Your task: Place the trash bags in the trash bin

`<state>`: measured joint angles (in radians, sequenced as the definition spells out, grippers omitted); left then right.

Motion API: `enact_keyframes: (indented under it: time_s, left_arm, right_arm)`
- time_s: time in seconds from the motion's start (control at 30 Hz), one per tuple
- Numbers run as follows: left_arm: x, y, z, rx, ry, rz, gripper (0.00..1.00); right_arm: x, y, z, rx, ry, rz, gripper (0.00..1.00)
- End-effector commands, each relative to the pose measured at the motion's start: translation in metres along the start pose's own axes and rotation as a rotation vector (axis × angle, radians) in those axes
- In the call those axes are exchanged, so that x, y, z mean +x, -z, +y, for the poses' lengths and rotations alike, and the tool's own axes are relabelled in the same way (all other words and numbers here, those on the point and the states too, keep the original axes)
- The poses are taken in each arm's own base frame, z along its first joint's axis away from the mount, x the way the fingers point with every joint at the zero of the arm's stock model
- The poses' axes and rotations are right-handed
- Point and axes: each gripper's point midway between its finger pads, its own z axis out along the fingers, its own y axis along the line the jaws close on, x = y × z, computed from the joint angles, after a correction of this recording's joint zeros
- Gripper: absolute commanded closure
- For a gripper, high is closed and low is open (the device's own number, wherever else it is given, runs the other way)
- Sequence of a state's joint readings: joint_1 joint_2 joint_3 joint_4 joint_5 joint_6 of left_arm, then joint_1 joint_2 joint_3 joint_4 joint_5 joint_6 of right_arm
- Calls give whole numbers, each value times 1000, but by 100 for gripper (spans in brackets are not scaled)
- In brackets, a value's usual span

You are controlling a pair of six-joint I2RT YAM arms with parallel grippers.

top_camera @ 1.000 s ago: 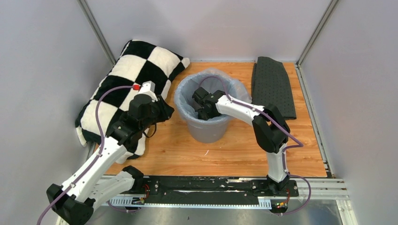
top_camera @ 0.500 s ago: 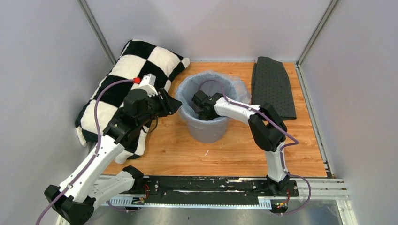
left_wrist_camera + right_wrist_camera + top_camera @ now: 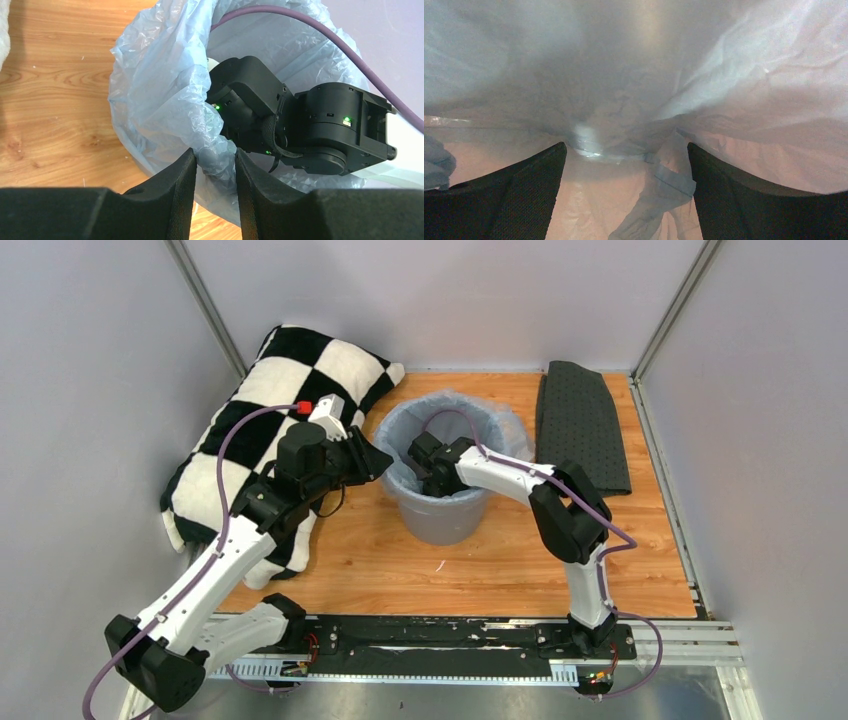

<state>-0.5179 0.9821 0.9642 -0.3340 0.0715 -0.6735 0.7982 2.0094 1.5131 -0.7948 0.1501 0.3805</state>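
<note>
Your wooden table (image 3: 400,570) carries everything here. The black-and-white checkered pillow (image 3: 250,430) lies along its left side, leaning up toward the back corner. A dark grey dotted cloth (image 3: 580,425) lies flat at the back right, well apart from the pillow.

Between those 2 stands the trash bin (image 3: 440,520), round and light grey, upright near the middle of the table, just beside the pillow's near corner. The trash bag (image 3: 500,425) sits inside it as a liner: pale blue, crinkled plastic with its edge folded out over the rim all around.

Your 2 arms both meet at the bin. The left hand (image 3: 215,155) is at the bin's left rim, and its 2 fingers are clenched on a bunched fold of the trash bag there, with plastic filling the narrow gap between them. The right hand (image 3: 626,147) reaches down inside the bin with its fingers spread wide, grasping nothing; the bag's wall and 1 loose strip of plastic lie in front of it.
</note>
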Motion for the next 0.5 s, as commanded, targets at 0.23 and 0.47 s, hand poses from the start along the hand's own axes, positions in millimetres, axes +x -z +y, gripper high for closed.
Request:
enact_keyframes:
  time_s: [0.23, 0.47]
  left_arm:
    - [4, -3, 5, -28, -18, 27, 67]
    - [6, -5, 6, -35, -18, 34, 67]
  right_arm:
    - [-12, 49, 1, 1, -12, -71, 10]
    - [-13, 59, 6, -4, 3, -85, 10]
